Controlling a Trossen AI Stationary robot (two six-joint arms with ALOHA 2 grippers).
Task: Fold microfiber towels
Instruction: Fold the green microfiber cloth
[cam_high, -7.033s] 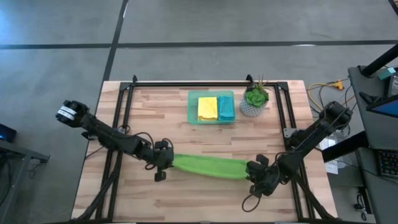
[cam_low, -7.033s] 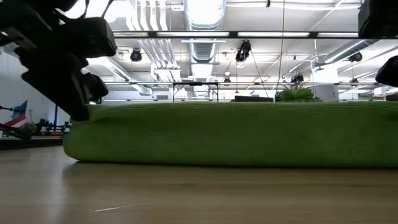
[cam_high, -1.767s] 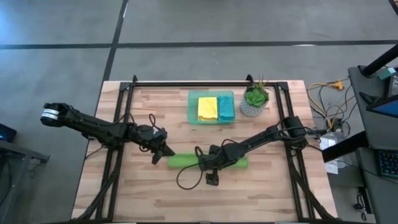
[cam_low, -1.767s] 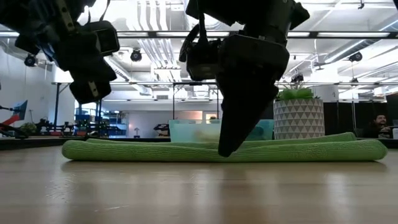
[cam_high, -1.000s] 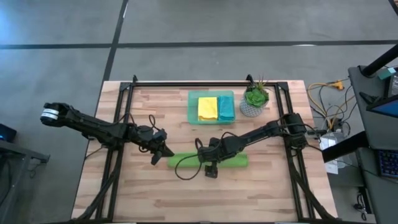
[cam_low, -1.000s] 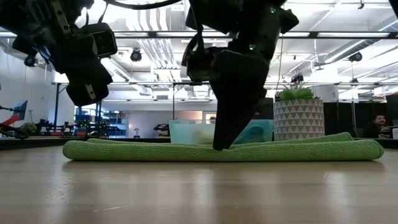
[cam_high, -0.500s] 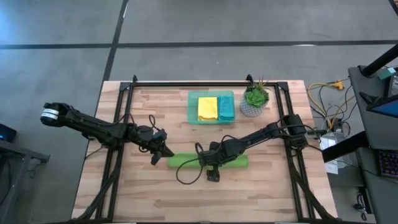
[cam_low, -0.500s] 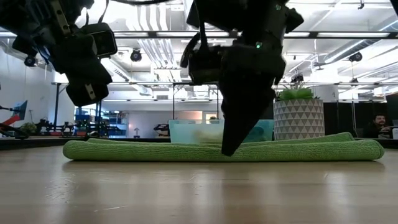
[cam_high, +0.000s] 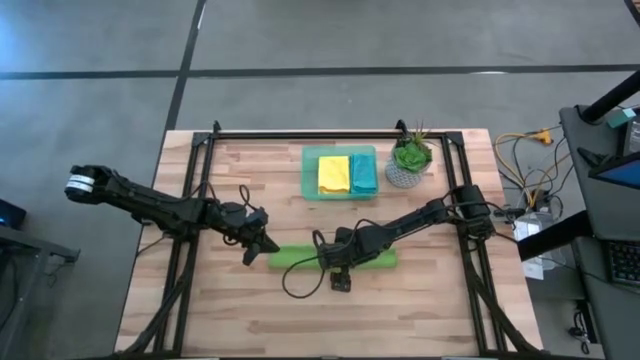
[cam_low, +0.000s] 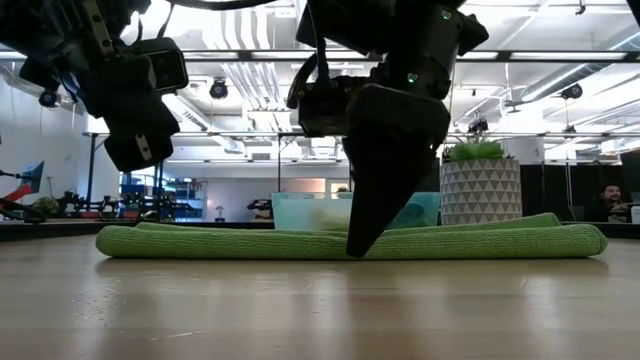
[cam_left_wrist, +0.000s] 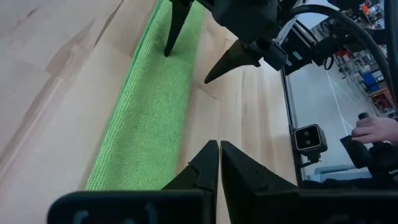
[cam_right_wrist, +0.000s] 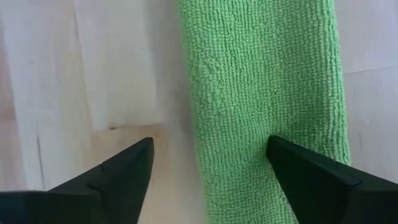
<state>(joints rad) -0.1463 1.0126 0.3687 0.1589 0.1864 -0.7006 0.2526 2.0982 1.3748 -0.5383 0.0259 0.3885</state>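
Observation:
A lime green microfiber towel (cam_high: 330, 258) lies on the wood as a long folded strip, also seen in the low view (cam_low: 220, 241). My right gripper (cam_high: 337, 266) stands open and low over its middle. One finger is over the towel, the other over bare wood on the towel's near side (cam_right_wrist: 209, 139). My left gripper (cam_high: 264, 244) is shut and hangs well above the table at the towel's left end (cam_left_wrist: 219, 147), touching nothing. A yellow towel (cam_high: 333, 173) and a teal-blue towel (cam_high: 363, 173) lie folded in the green tray (cam_high: 311, 172). My right gripper comes from above, slanting down, its open fingers set across the strip. The far fingertip (cam_left_wrist: 166, 52) stands on the towel's top face (cam_right_wrist: 255, 118) about halfway along. The near fingertip (cam_left_wrist: 209, 79) is down at the wood beside the towel's near edge. The towel lies flat.
A potted plant (cam_high: 408, 160) stands right of the tray at the back. Black frame rails (cam_high: 330, 134) run along the table's far and side edges. A cable loop (cam_high: 296, 282) hangs by my right wrist. A person's hand (cam_left_wrist: 373, 128) shows beyond the table.
My right gripper has moved left from the towel's right end to its middle and come down, now open and low over the towel. The lime towel lies in about the same place, now flat.

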